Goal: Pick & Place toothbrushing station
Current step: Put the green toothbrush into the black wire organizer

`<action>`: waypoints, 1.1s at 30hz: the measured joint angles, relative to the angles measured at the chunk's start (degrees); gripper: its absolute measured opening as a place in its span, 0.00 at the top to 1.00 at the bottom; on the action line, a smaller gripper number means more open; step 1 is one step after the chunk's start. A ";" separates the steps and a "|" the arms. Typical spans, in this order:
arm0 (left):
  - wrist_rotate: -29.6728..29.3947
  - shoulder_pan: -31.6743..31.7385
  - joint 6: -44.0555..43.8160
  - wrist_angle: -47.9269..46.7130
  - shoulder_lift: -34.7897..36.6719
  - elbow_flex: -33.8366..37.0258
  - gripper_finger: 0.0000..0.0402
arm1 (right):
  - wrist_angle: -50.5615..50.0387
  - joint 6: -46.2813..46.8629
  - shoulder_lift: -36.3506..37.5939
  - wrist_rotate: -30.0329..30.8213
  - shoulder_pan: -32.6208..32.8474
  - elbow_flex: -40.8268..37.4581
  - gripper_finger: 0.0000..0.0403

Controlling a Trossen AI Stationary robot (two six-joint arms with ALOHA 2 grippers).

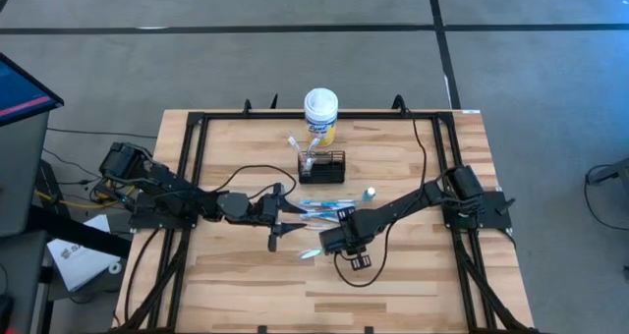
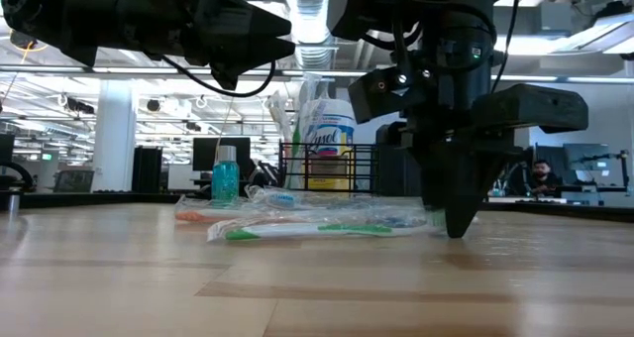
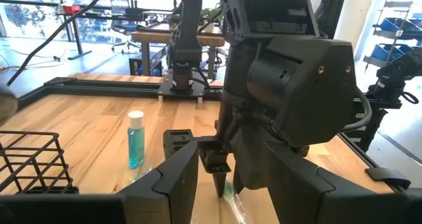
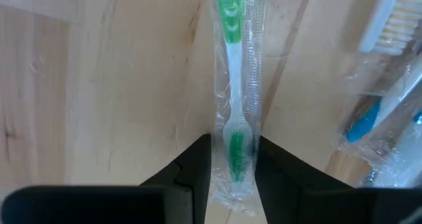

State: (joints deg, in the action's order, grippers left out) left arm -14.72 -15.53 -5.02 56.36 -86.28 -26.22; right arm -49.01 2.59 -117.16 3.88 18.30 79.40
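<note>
Straddling a wrapped green toothbrush (image 4: pixel 232 118) on the bench (image 1: pixel 413 265), the right claw (image 4: pixel 232 159) stands tip-down with its 2 fingers (image 4: pixel 191 165) close on either side of the head — narrow, closing in on it, though I cannot tell whether they press the wrapper yet. The brush lies flat on the wood, so no lift shows. The left claw (image 1: pixel 285 221) hovers just beside it above the bench, fingers part open and empty. The toothbrushing station (image 1: pixel 322 164) sits toward the far middle of the bench, just in front of the yellow canister (image 1: pixel 321 113), with what look like a white brush or 2 standing in it. More wrapped toothbrushes (image 1: pixel 324 209) lie between the station and the claws, and a small blue-green bottle (image 1: pixel 370 193) stands near them. By my reading the job is partly done — several items are left to carry over.
</note>
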 joint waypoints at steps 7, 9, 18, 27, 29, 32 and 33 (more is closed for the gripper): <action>0.00 0.00 0.00 0.00 0.00 0.02 0.60 | 0.11 0.00 -0.04 0.02 0.07 0.00 0.86; 0.00 0.00 -0.01 0.00 0.00 0.02 0.60 | 0.11 -0.02 -0.04 0.02 0.07 0.02 0.90; 0.00 0.00 -1.52 0.01 0.00 0.02 0.60 | -0.03 0.00 -0.04 0.42 0.11 0.04 0.92; 0.02 0.00 -4.09 0.19 0.00 0.02 0.60 | -4.96 -0.02 -0.17 4.80 1.52 2.74 0.93; 0.02 0.00 -4.72 0.23 0.00 0.02 0.60 | -6.90 -0.01 -0.17 6.16 2.02 4.17 0.93; 0.02 0.04 -7.44 0.32 0.00 0.02 0.60 | -9.01 -0.05 -0.17 8.54 2.78 6.63 0.93; 0.02 0.12 -8.44 0.34 0.00 0.02 0.60 | -9.71 -0.06 -0.13 9.52 3.02 7.37 0.93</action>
State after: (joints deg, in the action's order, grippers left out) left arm -14.70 -15.41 -13.45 56.70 -86.28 -26.20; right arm -58.72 2.53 -117.30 13.39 21.33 86.76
